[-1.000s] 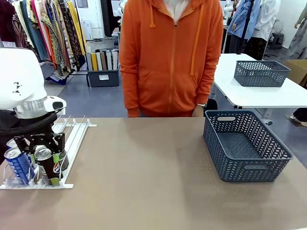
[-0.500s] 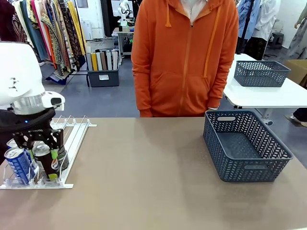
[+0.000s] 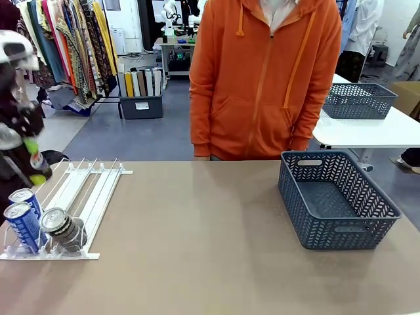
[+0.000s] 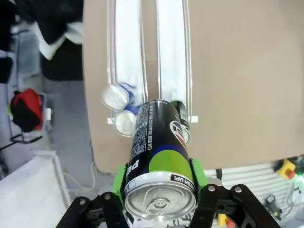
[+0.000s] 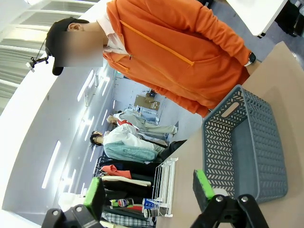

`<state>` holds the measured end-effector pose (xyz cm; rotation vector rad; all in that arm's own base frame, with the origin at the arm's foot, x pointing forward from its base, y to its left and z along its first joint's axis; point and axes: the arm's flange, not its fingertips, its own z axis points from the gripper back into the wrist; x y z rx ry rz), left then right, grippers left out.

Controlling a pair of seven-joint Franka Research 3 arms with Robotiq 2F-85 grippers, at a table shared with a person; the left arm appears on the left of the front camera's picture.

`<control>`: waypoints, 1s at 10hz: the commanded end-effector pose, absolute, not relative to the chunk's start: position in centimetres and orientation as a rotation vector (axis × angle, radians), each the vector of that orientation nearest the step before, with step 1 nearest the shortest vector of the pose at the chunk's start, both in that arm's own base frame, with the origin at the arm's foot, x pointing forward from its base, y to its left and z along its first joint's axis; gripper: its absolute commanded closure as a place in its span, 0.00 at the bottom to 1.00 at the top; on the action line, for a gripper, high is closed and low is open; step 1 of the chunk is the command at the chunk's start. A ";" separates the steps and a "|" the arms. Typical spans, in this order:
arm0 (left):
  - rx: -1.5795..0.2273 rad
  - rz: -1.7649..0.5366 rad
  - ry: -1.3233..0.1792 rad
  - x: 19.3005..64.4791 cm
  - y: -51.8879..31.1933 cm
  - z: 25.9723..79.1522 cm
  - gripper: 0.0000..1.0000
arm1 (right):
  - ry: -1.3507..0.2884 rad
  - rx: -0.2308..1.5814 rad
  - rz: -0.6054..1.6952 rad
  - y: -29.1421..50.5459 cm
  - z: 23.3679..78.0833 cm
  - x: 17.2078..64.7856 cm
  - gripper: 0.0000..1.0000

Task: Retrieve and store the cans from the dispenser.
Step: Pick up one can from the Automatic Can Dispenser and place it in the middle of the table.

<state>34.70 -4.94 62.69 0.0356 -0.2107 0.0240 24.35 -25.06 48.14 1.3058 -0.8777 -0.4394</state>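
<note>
While the left arm was moving high at the table's left edge, the following were recorded.

1. Dispenser (image 3: 98, 190): white and clear rails, laid flat on the table (image 3: 197, 262) at the robot's left, with the front end nearest the robot.
2. Blue cans (image 3: 23, 226): two, upright, one behind the other, lodged at the front end of the outer left lane.
3. Tipped black can (image 3: 62, 228): laid on its side just beside the blue pair at the front of the next lane, its silver top turned toward the front camera.
4. Black and green can (image 4: 159, 142): pinched at its sides between the green pads of the left gripper (image 4: 159, 185) and carried in the air above the dispenser, apart from the rails. The silver top was turned toward the wrist camera. In the front view this gripper was blurred.
5. Right gripper (image 5: 148, 190): jaws spread wide, pointed across the table toward the basket.
6. Basket (image 3: 377, 197): dark blue-grey mesh, set on the table's right side, well apart from the dispenser.
7. Person (image 3: 262, 85): orange hooded jacket, stood at the far edge of the table, between dispenser and basket.
</note>
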 end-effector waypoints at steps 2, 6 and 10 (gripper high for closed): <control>-0.034 0.048 -0.255 35.9 -3.6 63.3 1.00 | -0.909 1.318 -0.433 -25.2 48.5 24.7 0.00; 0.028 0.038 -0.247 34.8 -4.4 64.1 1.00 | -0.909 1.318 -0.433 -25.2 48.5 24.7 0.00; -0.197 0.008 -0.232 36.6 -7.5 62.4 1.00 | -0.909 1.318 -0.433 -25.2 48.5 24.7 0.00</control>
